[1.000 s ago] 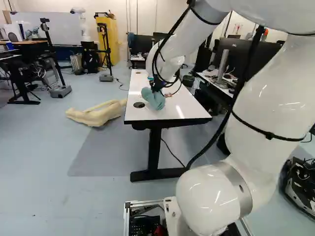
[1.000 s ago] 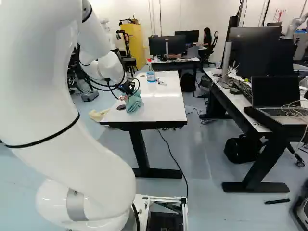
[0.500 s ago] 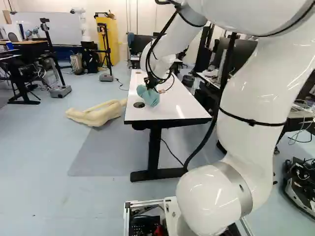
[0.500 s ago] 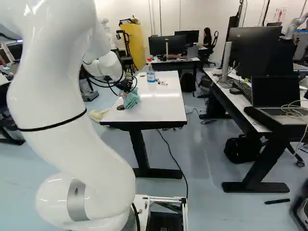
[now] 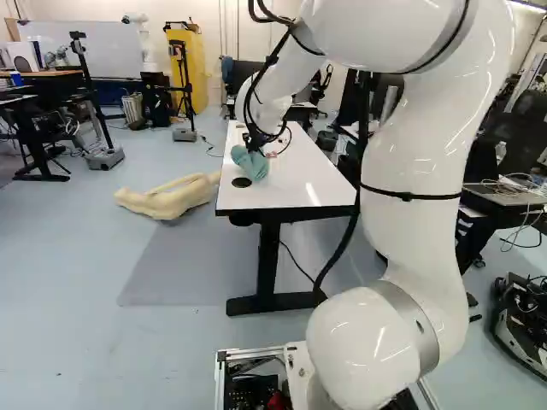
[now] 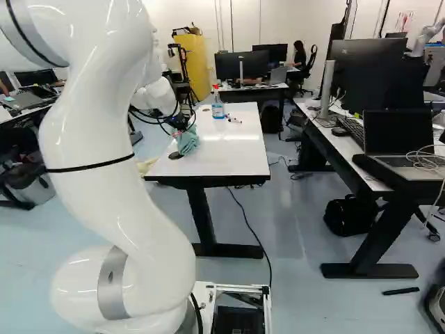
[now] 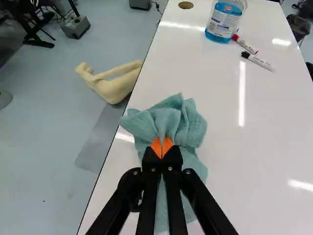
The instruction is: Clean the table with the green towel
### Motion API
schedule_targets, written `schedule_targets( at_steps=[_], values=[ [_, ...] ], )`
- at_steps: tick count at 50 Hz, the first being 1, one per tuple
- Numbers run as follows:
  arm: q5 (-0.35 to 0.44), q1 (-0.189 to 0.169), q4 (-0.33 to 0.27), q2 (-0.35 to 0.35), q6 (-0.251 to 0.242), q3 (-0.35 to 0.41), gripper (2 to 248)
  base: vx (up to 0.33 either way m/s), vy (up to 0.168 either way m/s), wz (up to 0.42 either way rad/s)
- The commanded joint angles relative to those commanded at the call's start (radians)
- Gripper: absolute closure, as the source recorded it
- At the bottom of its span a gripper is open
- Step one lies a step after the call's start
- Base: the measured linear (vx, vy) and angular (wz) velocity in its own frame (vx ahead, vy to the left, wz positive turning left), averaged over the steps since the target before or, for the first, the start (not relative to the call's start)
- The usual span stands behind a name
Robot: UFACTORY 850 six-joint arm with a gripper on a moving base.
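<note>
Your fingers (image 7: 167, 146) have carried the towel (image 7: 191, 128) left over the counter (image 7: 266, 132), gripping its bunched middle, likely so loose folds wipe.

At the right of the left base view, the glossy white arm (image 5: 419, 243) has bulbous joints (image 5: 359, 342), grey rings (image 5: 414, 318), black straps (image 5: 408, 196) and cables (image 5: 351, 226), and a black gripper (image 5: 255, 141) with silver screws (image 7: 170, 168) and orange pads (image 7: 155, 147).

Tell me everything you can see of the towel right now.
The towel is blue-green cloth, finely textured and soft-looking, bunched into loose folds rather than spread flat. The gripper pinches it, gathering folds ahead of the fingers, with more cloth trailing beneath. It appears to rest on the white table, one fold reaching about to the long edge.
</note>
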Motion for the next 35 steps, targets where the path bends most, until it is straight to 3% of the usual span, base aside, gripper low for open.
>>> schedule_targets(
  at_steps=[26, 35],
  values=[
    [0.000, 0.005, 0.000, -0.176, 0.000, -0.159, 229, 0.000, 0.000, 0.000],
    [0.000, 0.004, 0.000, -0.201, 0.000, -0.169, 229, 0.000, 0.000, 0.000]
  ],
)
